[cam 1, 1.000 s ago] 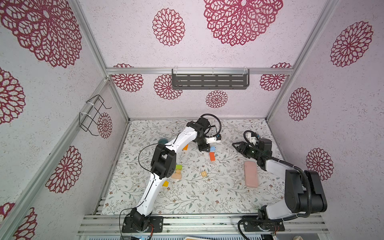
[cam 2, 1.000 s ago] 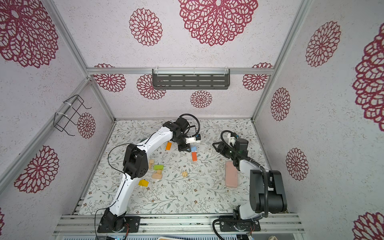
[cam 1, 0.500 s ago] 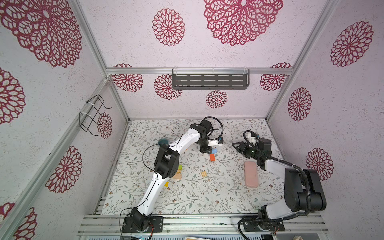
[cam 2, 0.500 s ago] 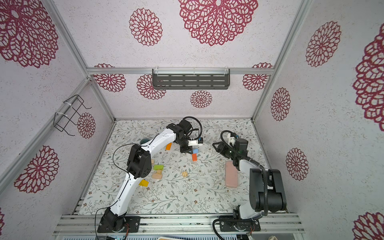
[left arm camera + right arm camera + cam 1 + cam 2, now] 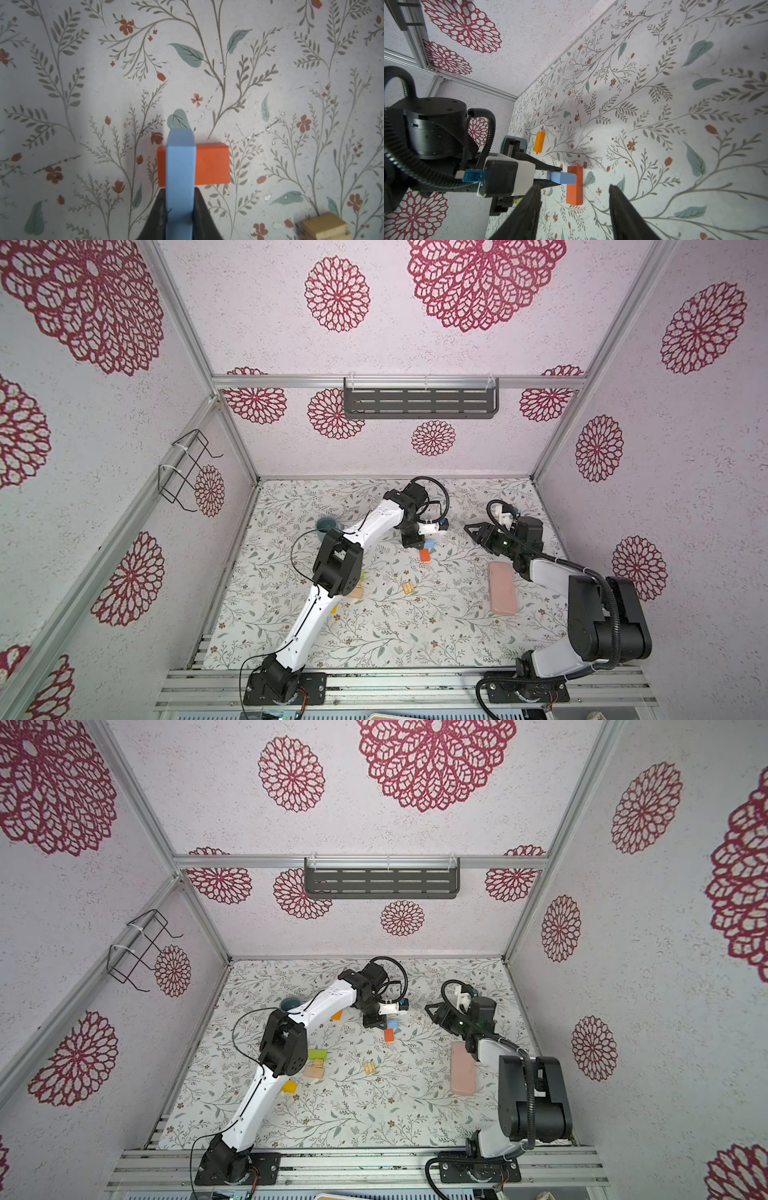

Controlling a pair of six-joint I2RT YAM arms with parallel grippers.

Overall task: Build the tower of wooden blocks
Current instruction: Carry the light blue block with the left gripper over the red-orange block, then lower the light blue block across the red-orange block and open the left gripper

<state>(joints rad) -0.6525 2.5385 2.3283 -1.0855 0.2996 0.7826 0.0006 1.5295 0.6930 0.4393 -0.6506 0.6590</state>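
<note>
Pinching blue block [image 5: 180, 162] (left gripper [image 5: 180, 197]) — endwise.

Pale textured walls [image 5: 457, 456], printed with crimson medallions [image 5: 337, 294], close the left, right and far sides, joined by an aluminium frame [image 5: 291, 382]. A dark slotted shelf [image 5: 419, 404] hangs on the far wall and a black wire rack [image 5: 185, 472] on the left one. The floor [image 5: 374, 639] is a white sheet of leaves and small red flowers, softly lit, perhaps from above, with a metal rail [image 5: 415, 686] along its near edge.
</note>
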